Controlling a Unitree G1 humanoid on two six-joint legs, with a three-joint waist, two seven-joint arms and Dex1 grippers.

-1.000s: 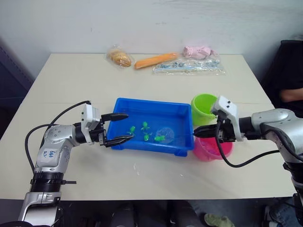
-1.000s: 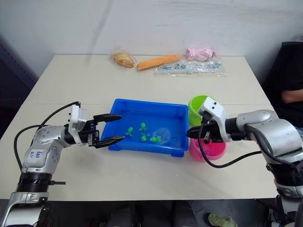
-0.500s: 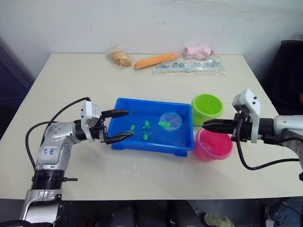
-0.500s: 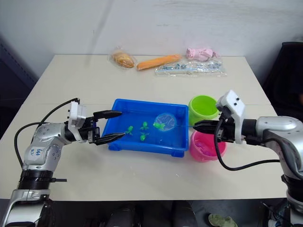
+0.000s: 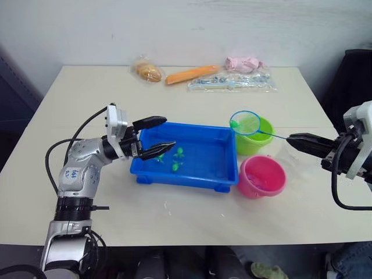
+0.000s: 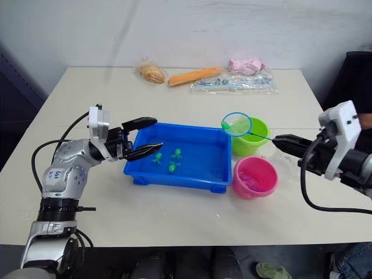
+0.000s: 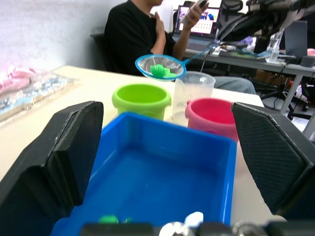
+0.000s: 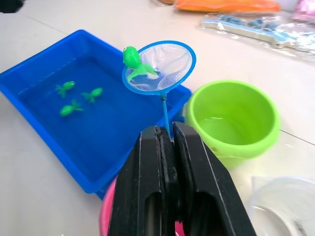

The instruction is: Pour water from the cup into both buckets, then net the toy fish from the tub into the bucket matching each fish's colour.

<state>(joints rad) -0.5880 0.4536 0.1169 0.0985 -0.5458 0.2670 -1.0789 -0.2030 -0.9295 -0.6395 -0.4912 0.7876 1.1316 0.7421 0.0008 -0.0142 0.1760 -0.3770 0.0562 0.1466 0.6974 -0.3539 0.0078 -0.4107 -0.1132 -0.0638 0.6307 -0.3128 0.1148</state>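
Wall: plain white (image 5: pixel 192 29), behind the table.
Table: pale beige top (image 5: pixel 104 93).
Beyond: desk (image 7: pixel 275 61) with laptop (image 7: pixel 204 27), seated person (image 7: pixel 142 37), dark chair (image 5: pixel 354 81).

You see a bright blue tub (image 5: pixel 192 160) holding three green fish (image 8: pixel 78 96), a lime green bucket (image 5: pixel 256 136), a pink bucket (image 5: pixel 263 176), a blue-rimmed net (image 8: pixel 160 66) carrying one green fish (image 8: pixel 133 60), on a cream desk (image 5: pixel 87 99).
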